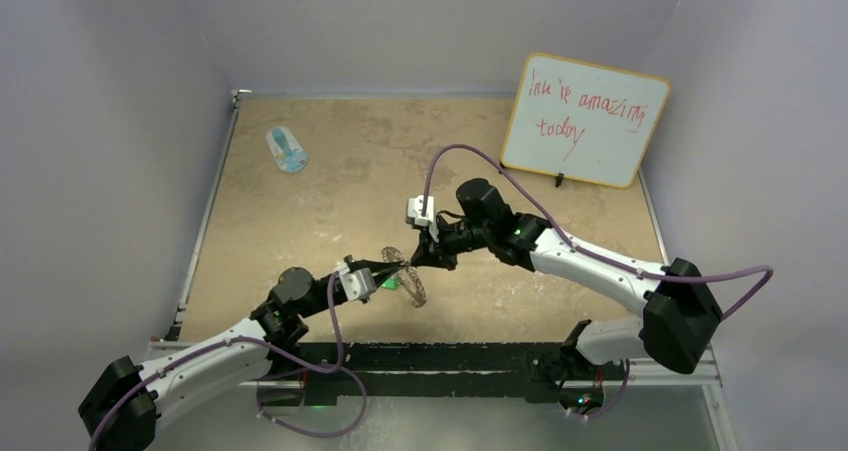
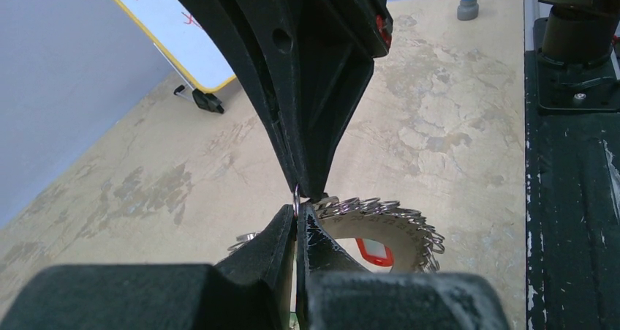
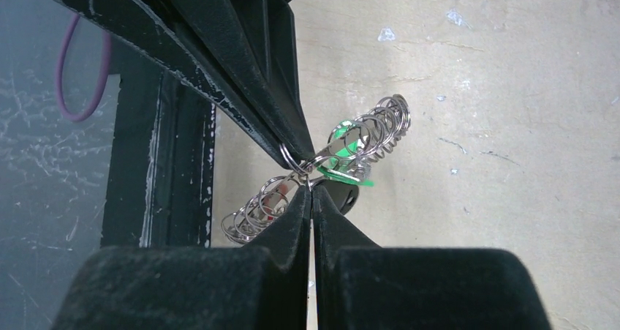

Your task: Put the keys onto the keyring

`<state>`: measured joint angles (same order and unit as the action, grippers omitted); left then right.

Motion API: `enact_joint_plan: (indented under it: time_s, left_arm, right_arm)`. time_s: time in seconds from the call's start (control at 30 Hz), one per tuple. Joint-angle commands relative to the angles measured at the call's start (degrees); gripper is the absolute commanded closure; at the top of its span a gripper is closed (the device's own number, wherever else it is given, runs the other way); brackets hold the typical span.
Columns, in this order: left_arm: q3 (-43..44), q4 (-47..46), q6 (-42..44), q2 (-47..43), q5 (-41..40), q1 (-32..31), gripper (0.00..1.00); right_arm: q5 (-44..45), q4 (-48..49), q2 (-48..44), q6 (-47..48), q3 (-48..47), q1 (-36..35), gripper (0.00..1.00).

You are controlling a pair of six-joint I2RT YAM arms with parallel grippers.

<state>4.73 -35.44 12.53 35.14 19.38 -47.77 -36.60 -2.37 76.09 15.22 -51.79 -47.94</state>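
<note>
Locates the keyring (image 1: 408, 276) just short of the middle of the bench's (image 1: 330, 201) near edge, raised on its rim and tilted, caught between the two arms.

Records the left gripper (image 2: 296, 216) with jaws pressed together, clamped on the keyring by one of the small wire loops at its rim. Records the right gripper (image 3: 311, 195) likewise closed, its tip meeting the left one at the same stretch of rim. Cannot tell from either wrist view whether anything lies between the right jaws or what it would be.

Notes the green-tagged key (image 3: 351, 175) tight against the ring just beside the pinch point, apparently hanging there rather than lying on the bench. Judges it attached or close to attached, but cannot confirm a closed link. Notes the red-tagged key (image 2: 373, 251) showing through the ring's central hole; cannot tell whether it hangs from the ring or lies beneath it. Sees a dark shape under the green tag, possibly the black-tagged key, too obscured to confirm.

Rates the task as mid-course: ring secured, threading at one loop in hand, attachment of all three tags unverified.

Finds nothing of the task near the blue-and-white oval object (image 1: 287, 149) toward the far left corner.
</note>
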Motion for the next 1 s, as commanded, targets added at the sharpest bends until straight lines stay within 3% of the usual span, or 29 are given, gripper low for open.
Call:
enact_joint_plan:
  time_s: [0.0, 0.13, 0.33, 0.5, 0.97]
  left_arm:
    - [0.7, -5.6, -1.0, -1.0, 1.5, -0.3, 1.0]
    - [0.6, -5.6, -1.0, -1.1, 1.5, -0.3, 1.0]
    - [0.4, -5.4, -1.0, -1.3, 1.5, -0.3, 1.0]
    - [0.4, -5.6, -1.0, -1.3, 1.8, -0.3, 1.0]
    - [0.6, -6.0, -1.1, -1.4, 2.5, -0.3, 1.0]
  right_arm:
    - [1.4, 0.3, 2.9, 0.5, -0.2, 0.6, 1.0]
    - [0.2, 2.0, 2.8, 1.8, 0.1, 0.6, 0.98]
    - [1.6, 8.4, -5.9, 0.6, 5.2, 0.6, 0.69]
    - [1.3, 14.5, -12.0, -0.3, 9.2, 0.6, 0.57]
    - [-7.5, 19.2, -4.7, 0.5, 7.8, 0.6, 0.64]
